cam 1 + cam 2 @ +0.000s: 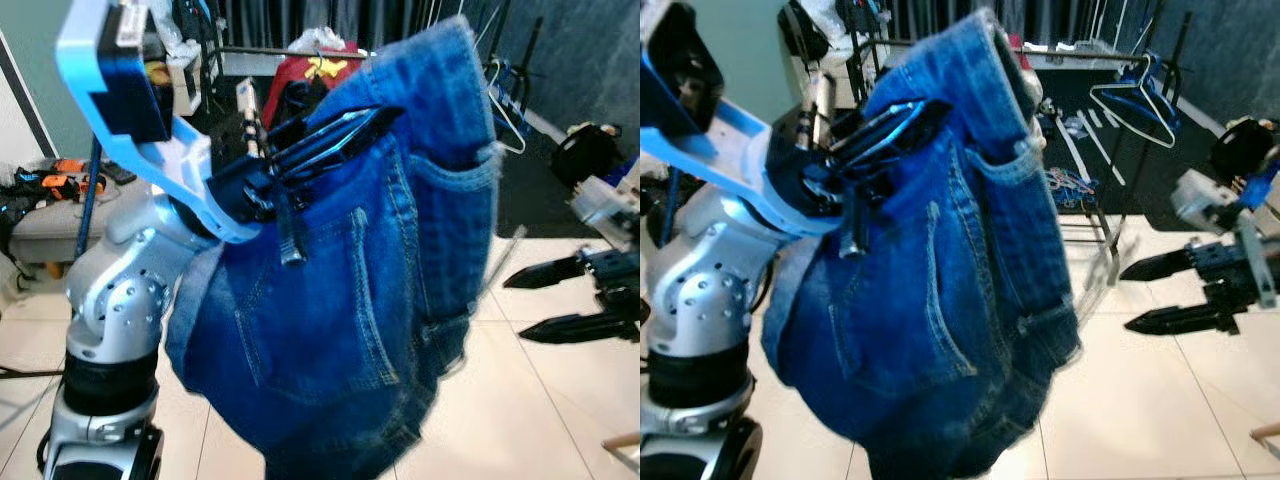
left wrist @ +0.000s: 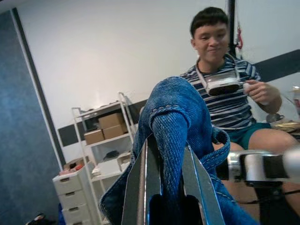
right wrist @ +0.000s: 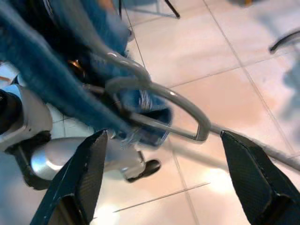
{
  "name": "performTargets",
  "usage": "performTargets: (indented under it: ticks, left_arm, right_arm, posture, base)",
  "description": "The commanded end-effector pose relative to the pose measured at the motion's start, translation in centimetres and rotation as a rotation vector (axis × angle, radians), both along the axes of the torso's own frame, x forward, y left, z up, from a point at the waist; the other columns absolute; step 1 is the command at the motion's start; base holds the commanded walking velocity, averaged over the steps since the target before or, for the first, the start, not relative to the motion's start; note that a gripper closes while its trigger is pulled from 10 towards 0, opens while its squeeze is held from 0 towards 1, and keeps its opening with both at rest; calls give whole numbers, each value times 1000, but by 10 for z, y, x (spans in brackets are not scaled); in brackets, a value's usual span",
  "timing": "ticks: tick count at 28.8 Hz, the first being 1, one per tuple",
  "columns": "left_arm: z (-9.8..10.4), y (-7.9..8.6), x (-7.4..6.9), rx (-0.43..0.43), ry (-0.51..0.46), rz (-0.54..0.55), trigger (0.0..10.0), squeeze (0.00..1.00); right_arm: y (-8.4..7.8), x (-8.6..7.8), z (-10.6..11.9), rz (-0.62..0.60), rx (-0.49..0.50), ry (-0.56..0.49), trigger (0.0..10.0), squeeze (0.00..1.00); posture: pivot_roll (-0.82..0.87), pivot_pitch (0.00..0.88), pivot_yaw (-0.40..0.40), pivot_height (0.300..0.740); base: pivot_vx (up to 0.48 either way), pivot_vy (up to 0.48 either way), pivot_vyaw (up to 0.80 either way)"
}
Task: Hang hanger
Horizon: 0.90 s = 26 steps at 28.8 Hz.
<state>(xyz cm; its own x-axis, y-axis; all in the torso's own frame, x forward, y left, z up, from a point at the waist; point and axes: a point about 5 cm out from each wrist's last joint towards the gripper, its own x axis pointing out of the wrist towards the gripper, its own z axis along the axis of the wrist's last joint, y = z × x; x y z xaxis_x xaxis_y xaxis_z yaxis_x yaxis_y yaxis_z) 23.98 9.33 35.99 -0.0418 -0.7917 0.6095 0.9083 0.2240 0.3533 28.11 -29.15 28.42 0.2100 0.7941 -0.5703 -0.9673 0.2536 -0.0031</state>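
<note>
The left claw (image 1: 345,135) is raised high in front of the head camera, its two fingers clamped on the waistband of a pair of blue jeans (image 1: 370,300). The denim hangs down from there, long axis roughly vertical, waistband tilted up toward the robot's right, and blocks most of the middle of the scene. The hanger (image 3: 159,105) itself is hard to make out: in the right wrist view a grey metal loop, blurred, sticks out of the cloth; the rest is buried in denim. The right claw (image 1: 560,298) hovers to the right, well apart from the jeans, fingers spread and empty, pointing toward them. Behind stands a clothes rack (image 1: 1110,60) with an empty white hanger (image 1: 1135,100). In the left wrist view a seated person (image 2: 234,93) is beyond the denim.
</note>
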Motion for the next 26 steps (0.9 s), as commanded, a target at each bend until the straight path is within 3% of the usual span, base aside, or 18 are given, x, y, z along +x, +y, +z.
performTargets:
  ticks: [1, 4, 12, 15, 16, 21, 24, 26]
  left_arm:
    - [6, -2, -7, -2, -34, -48, 0, 0]
    - [7, -3, -8, 5, -38, -60, 0, 0]
    - [12, 5, -14, 12, -52, -69, 0, 0]
    - [13, 4, -15, 12, -55, -69, 0, 0]
    - [14, 4, -15, 12, -61, -71, 0, 0]
    - [15, 4, -14, 9, -66, -71, 0, 0]
    - [16, 4, -14, 0, -69, -64, 0, 0]
    - [20, 5, -12, -29, -75, -44, 0, 0]
  right_arm:
    - [15, 7, 20, 67, 13, -83, 10000, 0]
    - [26, 8, 30, 120, 23, -115, 10000, 0]
    - [42, -1, 27, 258, -36, -81, 10000, 0]
    - [44, -5, 19, 295, -70, -36, 10000, 0]
    - [47, -10, 6, 333, -105, 28, 10000, 0]
    - [50, -14, -3, 361, -118, 63, 10000, 0]
    - [52, -9, -7, 364, -117, 50, 10000, 0]
    - [59, 3, -15, 372, -83, 3, 10000, 0]
  posture:
    - [-161, 0, -41, 740]
    - [-158, 0, -43, 740]
    - [-149, 0, -53, 740]
    - [-146, 0, -58, 740]
    - [-148, 0, -58, 740]
    - [-147, 0, -60, 740]
    - [-140, 0, -60, 740]
    - [-135, 0, -58, 740]
  base:
    - [0, 0, 0]
    - [0, 0, 0]
    - [0, 0, 0]
    - [0, 0, 0]
    - [0, 0, 0]
    - [0, 0, 0]
    - [0, 0, 0]
    - [0, 0, 0]
